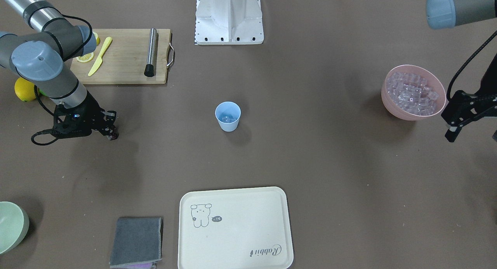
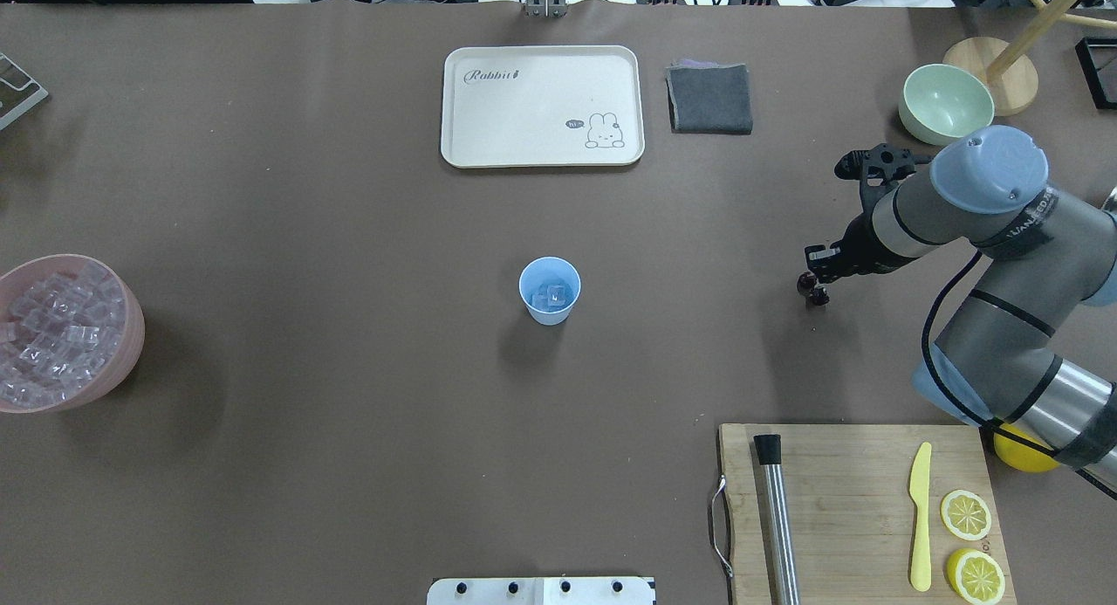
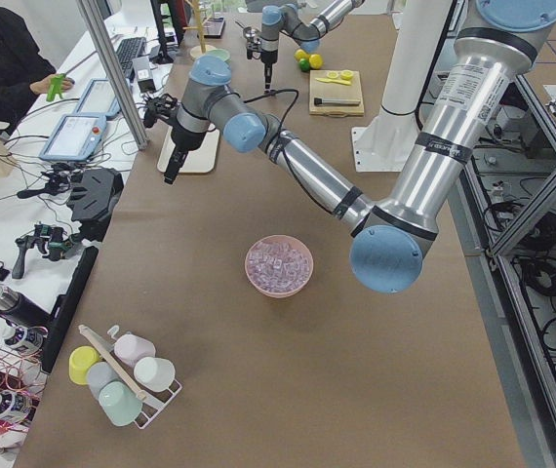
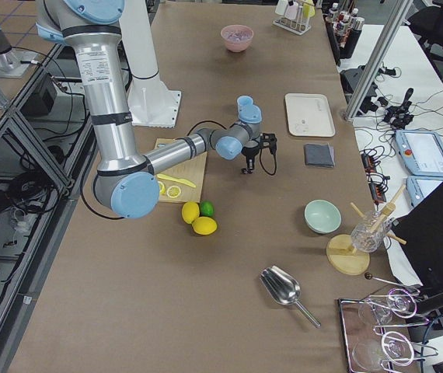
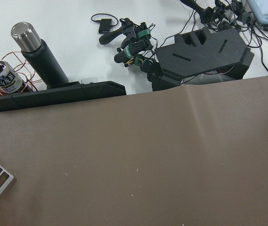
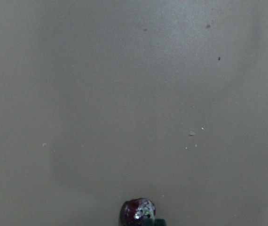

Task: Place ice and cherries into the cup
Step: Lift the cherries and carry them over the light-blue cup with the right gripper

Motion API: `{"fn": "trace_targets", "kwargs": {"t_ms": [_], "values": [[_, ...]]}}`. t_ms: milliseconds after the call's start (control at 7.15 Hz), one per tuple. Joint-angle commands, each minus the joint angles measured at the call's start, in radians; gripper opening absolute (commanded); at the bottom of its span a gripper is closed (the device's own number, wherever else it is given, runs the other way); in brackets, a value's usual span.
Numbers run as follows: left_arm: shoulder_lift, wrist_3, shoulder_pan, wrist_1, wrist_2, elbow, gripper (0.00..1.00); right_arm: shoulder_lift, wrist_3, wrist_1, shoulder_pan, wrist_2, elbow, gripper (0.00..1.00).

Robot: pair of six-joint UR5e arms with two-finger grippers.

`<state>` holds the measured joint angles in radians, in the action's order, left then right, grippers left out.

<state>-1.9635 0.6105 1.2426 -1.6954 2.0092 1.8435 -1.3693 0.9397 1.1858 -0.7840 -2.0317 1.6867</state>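
The light-blue cup [image 1: 228,116] stands upright mid-table, with a few clear ice cubes inside [image 2: 551,294]. The heap of ice [image 1: 412,94] fills a pink bowl [image 2: 129,343] at my left end. My right gripper [image 2: 817,284] is shut on the dark red cherries [image 2: 817,293], held just above the table, well to the right of the cup. The cherries show at the bottom edge of the right wrist view [image 6: 137,211]. My left gripper [image 1: 451,134] hangs beside the pink bowl; it is wide open.
A wooden cutting board [image 2: 838,465] holds a yellow knife [image 2: 920,513], lemon slices [image 2: 966,515] and a metal rod [image 2: 778,518]. A cream tray [image 2: 541,106], grey cloth [image 2: 710,99] and pale-green bowl [image 2: 946,103] lie at the far side. A whole lemon [image 1: 24,89] sits near the board.
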Motion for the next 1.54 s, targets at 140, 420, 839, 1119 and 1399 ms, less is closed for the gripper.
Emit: {"fn": "trace_targets", "kwargs": {"t_ms": [140, 420, 839, 1119, 1399], "values": [[0.002, 0.0, 0.0, 0.003, 0.003, -0.001, 0.98, 0.009, -0.001, 0.015, -0.012, -0.002, 0.069, 0.0], [0.003, 0.0, 0.0, 0.005, 0.003, -0.006, 0.98, 0.038, 0.008, 0.012, -0.06, -0.054, 0.135, 0.0], [0.047, -0.003, 0.041, 0.019, 0.04, -0.012, 0.98, 0.2, 0.137, 0.015, 0.021, -0.023, 0.168, 0.0], [0.156, -0.214, 0.142, 0.019, 0.139, -0.01, 0.98, 0.307, 0.137, 0.091, 0.138, 0.106, 0.171, 0.0], [0.327, -0.398, 0.224, 0.013, 0.178, 0.022, 0.98, 0.43, 0.137, 0.221, 0.237, 0.227, 0.166, 0.0]]}}
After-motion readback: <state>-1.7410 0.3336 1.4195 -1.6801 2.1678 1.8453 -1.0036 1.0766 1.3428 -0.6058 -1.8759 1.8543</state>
